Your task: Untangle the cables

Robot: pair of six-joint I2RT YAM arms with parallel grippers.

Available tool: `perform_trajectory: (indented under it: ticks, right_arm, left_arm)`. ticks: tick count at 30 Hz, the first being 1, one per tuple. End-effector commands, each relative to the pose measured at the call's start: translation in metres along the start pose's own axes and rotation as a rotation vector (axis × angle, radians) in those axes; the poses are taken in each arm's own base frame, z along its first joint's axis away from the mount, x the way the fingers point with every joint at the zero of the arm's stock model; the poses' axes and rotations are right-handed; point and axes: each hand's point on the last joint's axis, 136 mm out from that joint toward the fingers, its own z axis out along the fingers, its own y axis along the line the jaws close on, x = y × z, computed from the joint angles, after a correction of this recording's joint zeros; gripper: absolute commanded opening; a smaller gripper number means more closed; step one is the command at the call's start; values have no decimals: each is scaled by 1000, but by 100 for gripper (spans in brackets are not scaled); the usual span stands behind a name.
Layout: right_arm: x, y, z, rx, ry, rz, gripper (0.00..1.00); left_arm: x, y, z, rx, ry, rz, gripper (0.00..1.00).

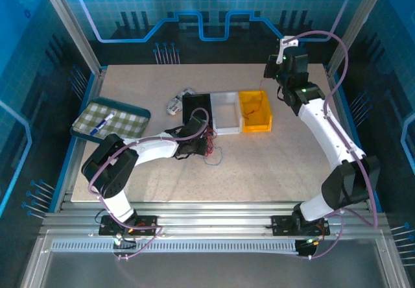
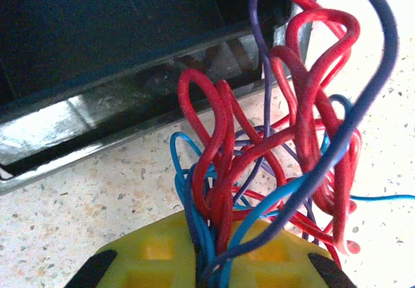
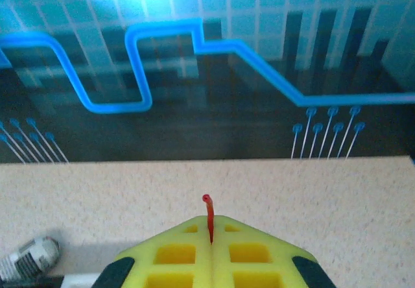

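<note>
Cables (image 2: pixel 259 152) mostly knotted — left pincer (image 2: pixel 201 262) clamps the red-blue-dark bundle, right pincer (image 3: pixel 211 236) pinches one separate red wire (image 3: pixel 207 211) — bulk left to sort.

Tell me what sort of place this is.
Probably a robotics lab work cell. A left arm and a right arm are bolted to a metal rail frame at the near edge of a speckled table. Blue printed panels enclose it.
</note>
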Motion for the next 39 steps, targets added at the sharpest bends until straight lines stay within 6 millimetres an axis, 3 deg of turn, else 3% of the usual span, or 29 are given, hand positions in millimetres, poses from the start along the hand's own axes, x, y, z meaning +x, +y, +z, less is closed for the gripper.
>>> perform_trajectory:
  ticks: [1, 11, 21, 26, 39]
  right_arm:
    - [38, 1, 11, -22, 107, 36, 0]
    - [136, 3, 16, -36, 358, 71, 0]
    - [195, 6, 24, -21, 523, 52, 0]
    - [211, 3, 25, 13, 567, 36, 0]
    - [224, -3, 27, 52, 606, 2, 0]
  left_arm:
    - [-6, -14, 0, 51, 10, 31, 0]
    - [-18, -48, 3, 211, 32, 83, 0]
    - [-27, -56, 2, 248, 21, 86, 0]
    - [-26, -55, -1, 248, 16, 83, 0]
    - [-22, -53, -4, 244, 15, 87, 0]
